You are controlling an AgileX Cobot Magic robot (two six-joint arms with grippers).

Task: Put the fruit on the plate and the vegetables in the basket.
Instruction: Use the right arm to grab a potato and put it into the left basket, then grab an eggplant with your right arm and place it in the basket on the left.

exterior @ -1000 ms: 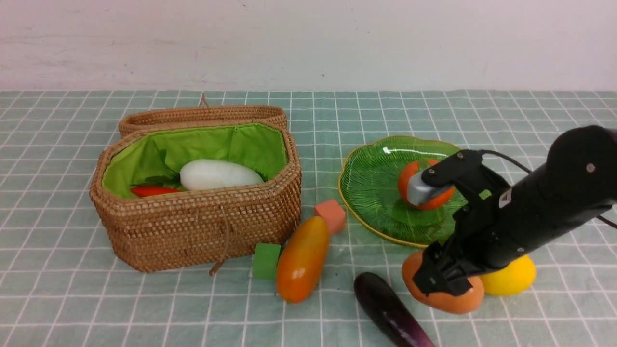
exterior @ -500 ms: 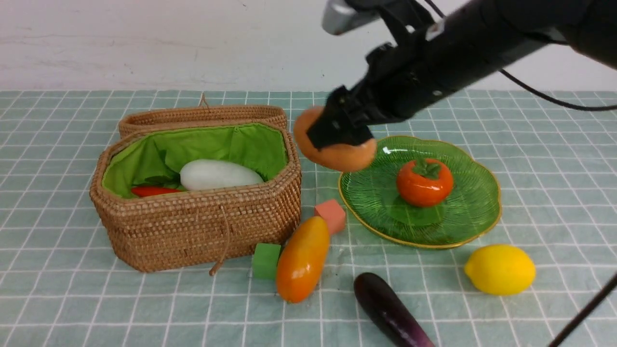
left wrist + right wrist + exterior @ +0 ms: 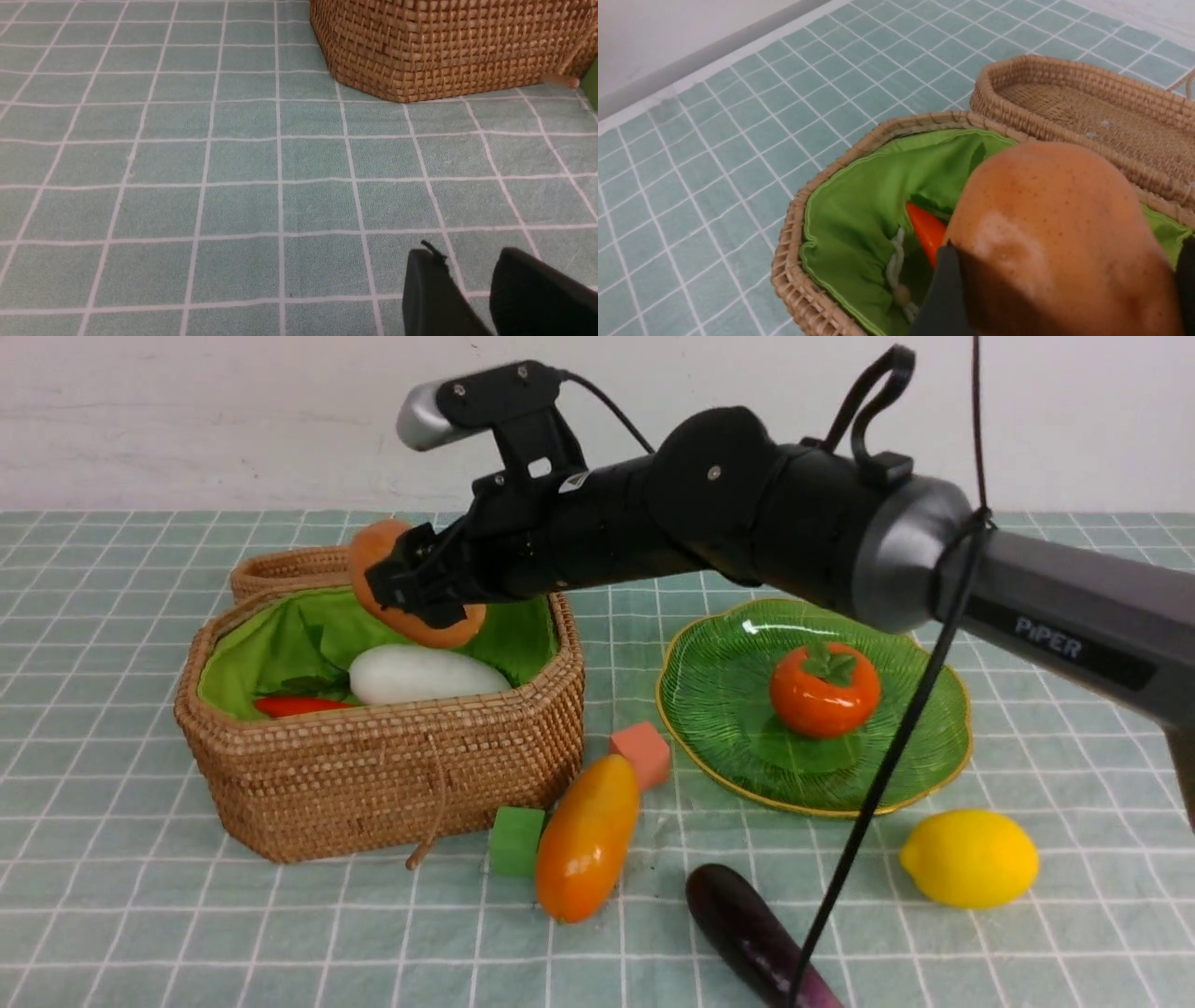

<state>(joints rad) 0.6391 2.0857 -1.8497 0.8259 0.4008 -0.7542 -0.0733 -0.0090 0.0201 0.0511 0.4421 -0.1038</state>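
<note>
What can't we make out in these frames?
- Eggplant: front view, near end cut off by the bottom edge, with a cable crossing it.
- Red pepper: front view, mostly behind the basket wall; right wrist view, mostly behind the potato.
- Left gripper: left wrist view, only the fingertips show, cut by the edge; absent from the front view.
- Right gripper: right wrist view, one finger nearly all cut off by the edge.

The front view looks forward across the table (image 3: 140, 915) to the wall (image 3: 280, 420), taking in the whole layout. The left wrist view sits low over the table, catching a corner of the basket (image 3: 444, 51). The right wrist view, close behind the potato (image 3: 1059, 233), looks down into that basket.
</note>
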